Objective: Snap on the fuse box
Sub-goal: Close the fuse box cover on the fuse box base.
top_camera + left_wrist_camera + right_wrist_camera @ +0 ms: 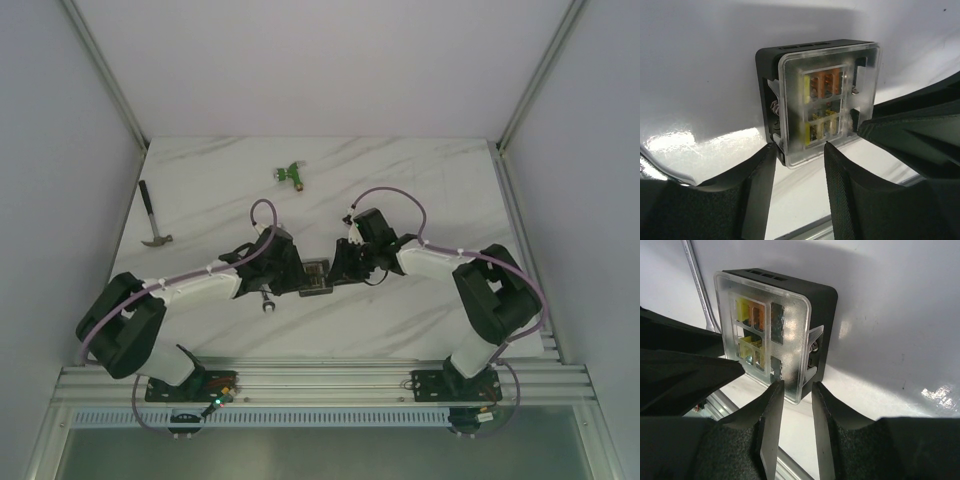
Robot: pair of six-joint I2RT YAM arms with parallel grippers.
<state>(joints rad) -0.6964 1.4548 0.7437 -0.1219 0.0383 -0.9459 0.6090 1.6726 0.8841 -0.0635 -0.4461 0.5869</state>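
The fuse box (317, 275) is a small black box with a clear lid over orange and yellow fuses. It sits between my two grippers at the table's middle. In the left wrist view the fuse box (822, 100) has its near corner between my left gripper (799, 145) fingers, one on the black base and one on the lid. In the right wrist view the fuse box (772, 330) is pinched the same way by my right gripper (796, 385). From above, the left gripper (300, 277) and the right gripper (335, 272) meet at the box from either side.
A hammer (155, 222) lies at the far left and a green connector (291, 174) at the back. A small wrench (266, 300) lies just in front of the left gripper and also shows in the right wrist view (697, 280). An aluminium rail (320, 380) runs along the near edge.
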